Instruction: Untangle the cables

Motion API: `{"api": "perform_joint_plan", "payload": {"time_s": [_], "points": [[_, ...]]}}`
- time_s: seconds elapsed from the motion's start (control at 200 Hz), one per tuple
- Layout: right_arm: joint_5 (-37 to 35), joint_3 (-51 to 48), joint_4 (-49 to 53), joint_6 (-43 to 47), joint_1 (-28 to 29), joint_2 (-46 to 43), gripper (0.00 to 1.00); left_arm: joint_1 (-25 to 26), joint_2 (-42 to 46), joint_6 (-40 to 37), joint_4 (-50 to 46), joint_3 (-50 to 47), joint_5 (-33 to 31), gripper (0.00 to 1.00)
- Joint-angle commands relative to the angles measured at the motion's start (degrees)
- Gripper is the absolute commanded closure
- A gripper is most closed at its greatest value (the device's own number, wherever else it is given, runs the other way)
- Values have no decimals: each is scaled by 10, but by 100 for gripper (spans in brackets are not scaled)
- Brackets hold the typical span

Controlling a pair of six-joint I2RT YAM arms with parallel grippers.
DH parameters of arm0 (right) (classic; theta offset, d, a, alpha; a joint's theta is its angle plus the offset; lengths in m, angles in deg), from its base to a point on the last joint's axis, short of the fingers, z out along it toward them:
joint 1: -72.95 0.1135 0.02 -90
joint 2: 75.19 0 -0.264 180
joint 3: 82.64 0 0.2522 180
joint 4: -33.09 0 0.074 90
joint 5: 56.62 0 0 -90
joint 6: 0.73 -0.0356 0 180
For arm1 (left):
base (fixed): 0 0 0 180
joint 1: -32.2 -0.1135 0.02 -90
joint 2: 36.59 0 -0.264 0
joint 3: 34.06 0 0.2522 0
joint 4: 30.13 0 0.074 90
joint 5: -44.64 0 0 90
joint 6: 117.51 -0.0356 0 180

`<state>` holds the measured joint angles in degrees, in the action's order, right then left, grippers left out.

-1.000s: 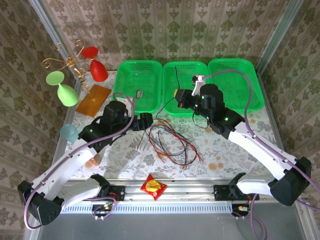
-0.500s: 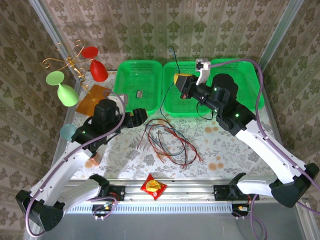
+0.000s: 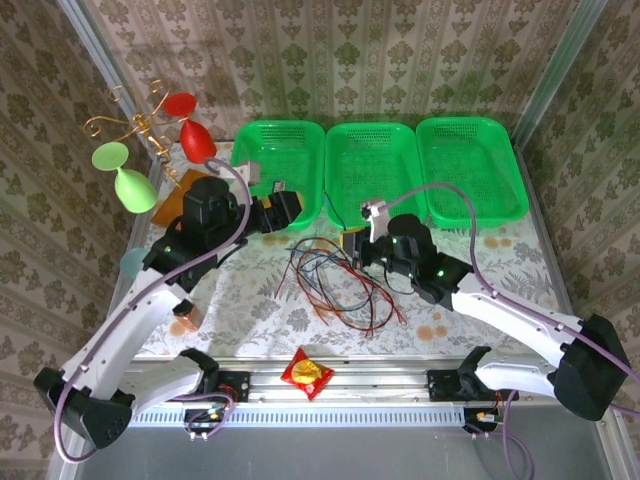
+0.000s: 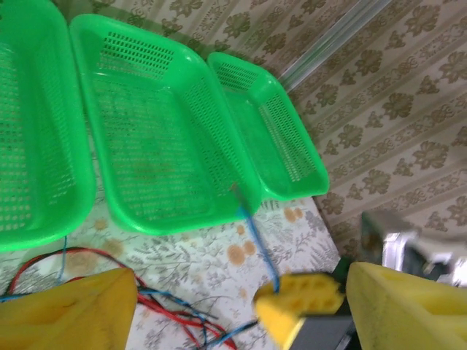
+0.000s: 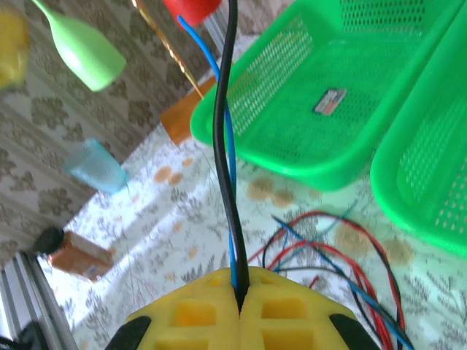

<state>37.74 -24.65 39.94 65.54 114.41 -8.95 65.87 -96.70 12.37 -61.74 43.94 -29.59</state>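
patterned table (image 3: 250, 300) bears cables (image 3: 335, 283); left claw (image 3: 283, 210) gapes, right claw (image 5: 241, 288) pinches two.

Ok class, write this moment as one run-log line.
left gripper: open, empty | right gripper: shut on black and blue cables | other cables: tangled

Left gripper (image 4: 241, 284): yellow fingers wide apart. Between them, nearer right finger: right gripper (image 4: 288, 299), blue cable (image 4: 255, 240) running up from its tip. Red, blue, black cables (image 4: 168, 306) on table (image 4: 306, 233) beside left finger. Three green baskets (image 4: 146, 131) ahead.
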Motion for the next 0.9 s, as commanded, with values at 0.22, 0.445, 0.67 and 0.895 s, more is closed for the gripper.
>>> {"api": "perform_joint_plan", "payload": {"time_s": [0.22, 0.445, 0.67, 0.895], "points": [[-48, -25, -73, 16, 26, -16, 100, 9, -47, 52, 81, -14, 41, 29], [-43, -15, -89, 16, 39, 8, 100, 15, -58, 91, 146, -55, 53, 40], [-42, -12, -98, 12, 47, 19, 100, 15, -72, 111, 187, -75, 57, 50], [-43, -14, -98, 13, 49, 20, 100, 14, -76, 123, 207, -87, 52, 77]]}}
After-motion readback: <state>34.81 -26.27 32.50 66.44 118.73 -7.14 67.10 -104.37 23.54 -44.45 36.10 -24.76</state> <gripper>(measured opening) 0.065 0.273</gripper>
